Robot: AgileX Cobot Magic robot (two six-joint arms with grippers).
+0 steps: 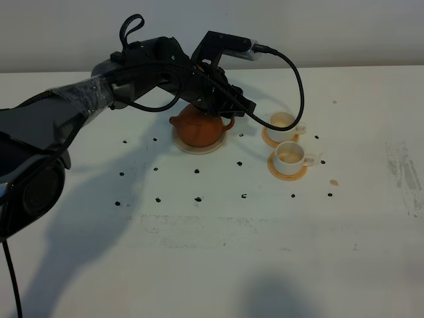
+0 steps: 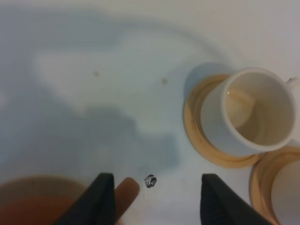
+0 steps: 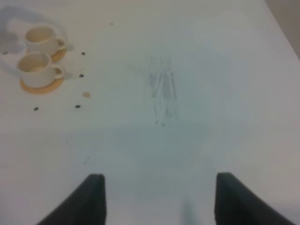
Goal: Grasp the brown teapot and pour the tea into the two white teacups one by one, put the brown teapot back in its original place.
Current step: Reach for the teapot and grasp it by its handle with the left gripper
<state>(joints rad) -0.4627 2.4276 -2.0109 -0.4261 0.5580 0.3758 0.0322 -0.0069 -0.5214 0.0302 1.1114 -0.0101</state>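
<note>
The brown teapot (image 1: 199, 126) sits upright on its round beige saucer (image 1: 199, 148), the original place, at mid table. My left gripper (image 1: 242, 108) hangs over the teapot's right side, toward the cups. In the left wrist view that gripper (image 2: 159, 197) is open; a blurred brown end of the teapot (image 2: 126, 192) lies just inside one finger (image 2: 101, 199) and the other finger is well clear of it. The two white teacups (image 1: 283, 121) (image 1: 290, 155) stand on orange-tan coasters to the right, tan inside. My right gripper (image 3: 157, 201) is open over bare table, holding nothing.
Small black dots (image 1: 197, 171) mark the white table around the teapot and cups. A small tan spot (image 1: 333, 182) lies right of the near cup. Grey scuffs (image 1: 404, 173) streak the table at far right. A black cable (image 1: 298, 79) loops above the cups.
</note>
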